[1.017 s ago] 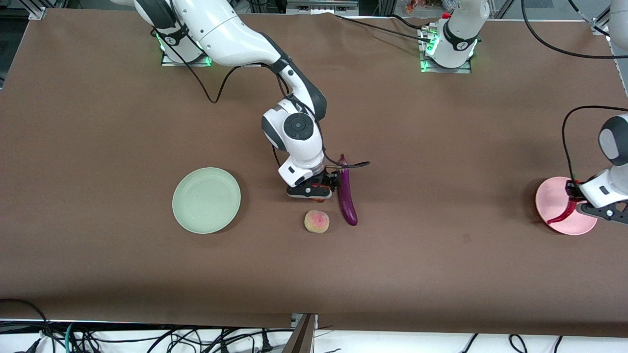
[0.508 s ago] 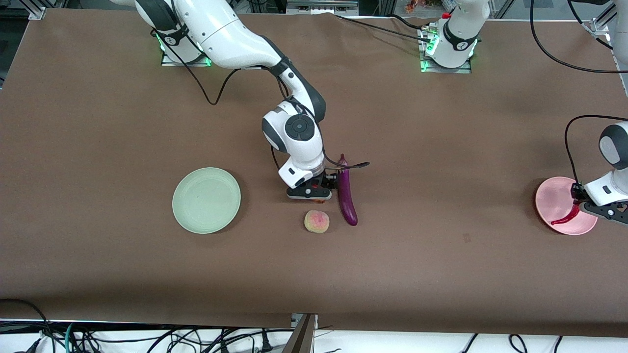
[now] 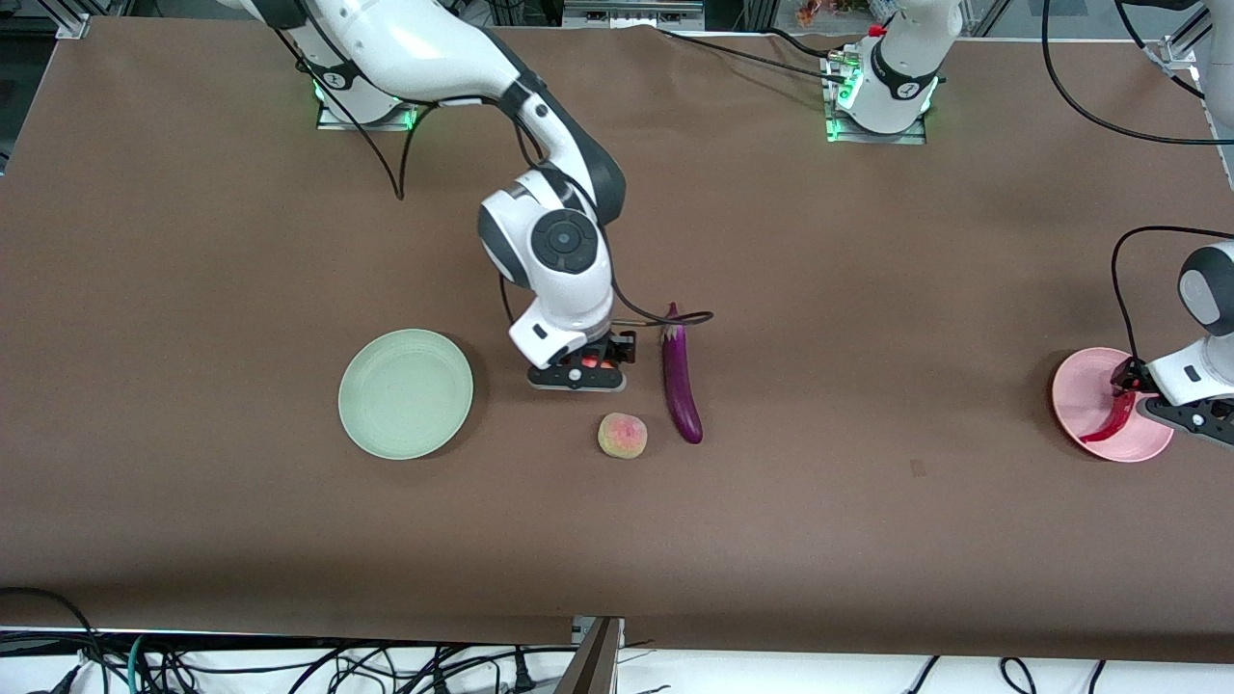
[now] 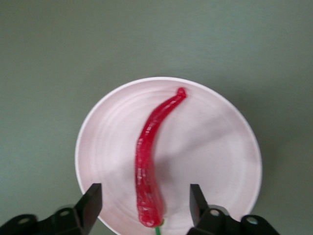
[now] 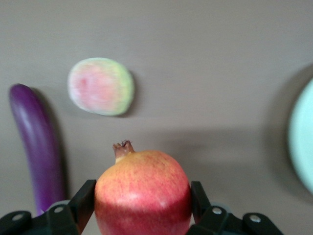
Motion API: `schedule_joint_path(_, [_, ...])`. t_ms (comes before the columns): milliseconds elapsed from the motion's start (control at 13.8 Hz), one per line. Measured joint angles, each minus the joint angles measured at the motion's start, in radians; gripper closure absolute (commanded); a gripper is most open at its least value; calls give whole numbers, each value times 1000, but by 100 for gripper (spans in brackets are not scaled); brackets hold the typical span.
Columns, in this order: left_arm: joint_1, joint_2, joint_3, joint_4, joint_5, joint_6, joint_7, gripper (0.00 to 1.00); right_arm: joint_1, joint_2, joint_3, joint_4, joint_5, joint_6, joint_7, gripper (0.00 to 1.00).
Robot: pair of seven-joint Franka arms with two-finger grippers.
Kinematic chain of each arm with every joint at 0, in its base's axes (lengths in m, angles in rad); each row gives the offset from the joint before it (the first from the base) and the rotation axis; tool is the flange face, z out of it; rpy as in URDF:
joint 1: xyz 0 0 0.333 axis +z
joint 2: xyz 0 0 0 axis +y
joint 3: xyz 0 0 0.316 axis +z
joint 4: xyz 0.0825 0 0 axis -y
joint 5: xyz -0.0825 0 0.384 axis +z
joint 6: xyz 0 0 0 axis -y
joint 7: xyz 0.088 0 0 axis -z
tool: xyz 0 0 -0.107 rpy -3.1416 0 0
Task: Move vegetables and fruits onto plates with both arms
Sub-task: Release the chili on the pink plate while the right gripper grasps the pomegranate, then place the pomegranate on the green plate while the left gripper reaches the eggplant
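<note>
- Here I see the brown surface (image 3: 193, 501); cables (image 3: 145, 665) hang along its near edge.
- Right end effector (image 5: 142, 210), clamped on pomegranate (image 5: 143, 192), over surface between green plate (image 3: 406, 393) and eggplant (image 3: 680, 384).
- Left end effector (image 4: 145, 208), fingers apart, over chili (image 4: 150, 161) lying on pink plate (image 4: 215, 147).
- Peach (image 3: 623, 435) beside eggplant.

The right gripper (image 3: 578, 369), clamped on the pomegranate (image 5: 143, 192), hangs over bare table (image 3: 241, 212). At its 9 o'clock in the front view an unobstructed lane runs to the mint green plate (image 3: 406, 393). The peach (image 3: 622, 435) at 5 o'clock and the eggplant (image 3: 681, 386) at 3 o'clock hem that side. The left gripper (image 4: 145, 208), jaws apart, straddles the chili pepper (image 4: 151, 159) lying on the pink plate (image 3: 1087, 386).
</note>
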Motion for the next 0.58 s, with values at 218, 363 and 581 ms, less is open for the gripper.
schedule_joint_path(218, [0, -67, -120, 24, -41, -228, -2, 0, -155, -68, -8, -70, 0, -58, -310, 69])
schedule_joint_path(363, [-8, -99, -183, 23, -112, -295, -5, 0, -262, -86, -8, -129, 0, -55, -465, 68])
schedule_joint_path(581, [-37, -96, -269, 11, -197, -322, -74, 0, -335, -82, -7, -209, 0, 25, -533, 60])
